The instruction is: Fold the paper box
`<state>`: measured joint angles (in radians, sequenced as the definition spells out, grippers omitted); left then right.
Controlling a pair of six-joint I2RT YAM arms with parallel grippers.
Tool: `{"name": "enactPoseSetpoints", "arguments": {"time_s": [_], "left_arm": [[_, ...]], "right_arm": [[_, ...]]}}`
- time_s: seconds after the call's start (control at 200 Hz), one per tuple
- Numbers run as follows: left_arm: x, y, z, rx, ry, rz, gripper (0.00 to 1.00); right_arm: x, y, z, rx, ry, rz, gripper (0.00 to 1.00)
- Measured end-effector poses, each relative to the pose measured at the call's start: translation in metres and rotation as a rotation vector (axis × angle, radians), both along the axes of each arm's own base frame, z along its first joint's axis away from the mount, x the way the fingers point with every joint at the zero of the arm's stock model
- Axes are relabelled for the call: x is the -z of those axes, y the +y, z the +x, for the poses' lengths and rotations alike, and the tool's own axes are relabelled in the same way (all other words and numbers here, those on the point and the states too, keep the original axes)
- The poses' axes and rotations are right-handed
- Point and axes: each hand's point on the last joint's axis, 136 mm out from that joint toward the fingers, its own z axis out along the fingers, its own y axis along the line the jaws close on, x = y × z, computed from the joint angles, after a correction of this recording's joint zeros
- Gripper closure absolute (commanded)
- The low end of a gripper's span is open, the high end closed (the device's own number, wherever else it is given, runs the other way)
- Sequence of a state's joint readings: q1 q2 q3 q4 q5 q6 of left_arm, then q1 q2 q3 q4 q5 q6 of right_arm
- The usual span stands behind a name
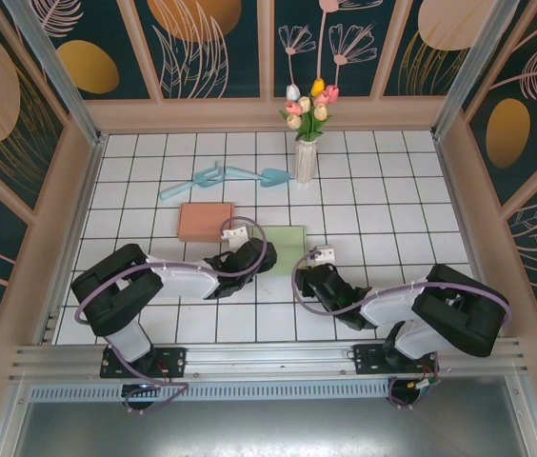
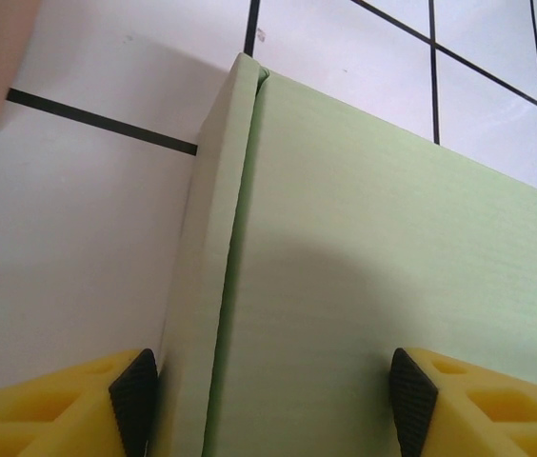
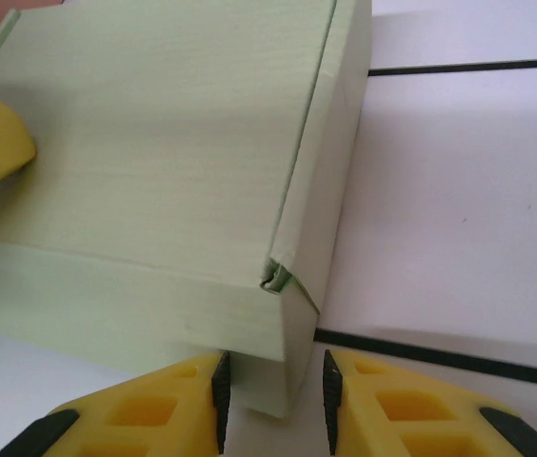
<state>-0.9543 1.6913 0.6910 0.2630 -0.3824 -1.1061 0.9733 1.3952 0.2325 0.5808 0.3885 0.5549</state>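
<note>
Mid-table, centre of the overhead frame: the pale green paper box sits on the white tiled table, flanked by my two arms and looking all but closed. My left gripper stands wide open at the bottom of its wrist view, one black pad just beside the box's left side wall and the other over the lid, holding nothing. My right gripper, bottom centre of its wrist view, has its jaws drawn narrow around the box's near corner; whether the pads actually bite the card I cannot tell. The trouble spot, as I judge it, is that same corner, where the tucked flap shows a small crumple and a gap along the seam. Squeeze too hard there and the thin wall may crease, or the flap may buckle outward rather than seat. Press the lid with the left before the flap is home and the side could spring open. The tile looks slick, so an uneven push from either side may slide or swivel the box, possibly toward the salmon-pink flat cardboard box lying near it to the upper left. Light, matched pressure seems the safer course.
</note>
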Motion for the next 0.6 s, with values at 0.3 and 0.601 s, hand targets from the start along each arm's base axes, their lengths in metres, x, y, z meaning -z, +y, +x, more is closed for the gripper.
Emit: {"name": "enactPoseSetpoints", "arguments": {"time_s": [0.3,0.601], "left_arm": [[0.000,-0.007,0.003,0.014,0.000,-0.021,0.36],[-0.002,-0.013,-0.005,0.039,0.003,-0.024,0.35]], "right_arm": [[0.002,-0.004,0.011,0.026,0.009,0.004,0.65],[0.003,-0.016,0.025,0.075,0.024,0.014,0.64]]}}
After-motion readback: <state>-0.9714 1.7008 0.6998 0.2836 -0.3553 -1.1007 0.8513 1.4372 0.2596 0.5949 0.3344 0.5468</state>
